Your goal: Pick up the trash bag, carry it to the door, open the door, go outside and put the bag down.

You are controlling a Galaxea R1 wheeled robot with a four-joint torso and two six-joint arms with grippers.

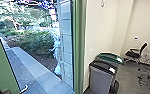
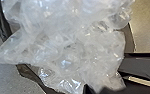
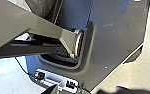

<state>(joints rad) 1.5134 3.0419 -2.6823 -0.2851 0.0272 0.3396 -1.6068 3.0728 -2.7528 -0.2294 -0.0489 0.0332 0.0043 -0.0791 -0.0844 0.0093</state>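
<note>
We record grey floor (image 2: 6, 80) beyond the left pincer (image 2: 101, 88) and, farther from it, pale walls (image 1: 98, 30), a black-lidded bin (image 1: 99, 78) beside a green-lidded bin (image 1: 119, 67), a black chair (image 1: 134, 54), loose cables (image 1: 142, 80), and daylit outdoor paving (image 1: 33, 67) by a hedge (image 1: 36, 42) and block wall (image 1: 66, 37).

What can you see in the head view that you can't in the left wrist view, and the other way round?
Head view: a green door frame, a hedge outside, a black-lidded bin beside a green-lidded bin, and an office chair.
Left wrist view: a crumpled, see-through plastic bag, seen close up.
Both: what looks like grey floor.
</note>
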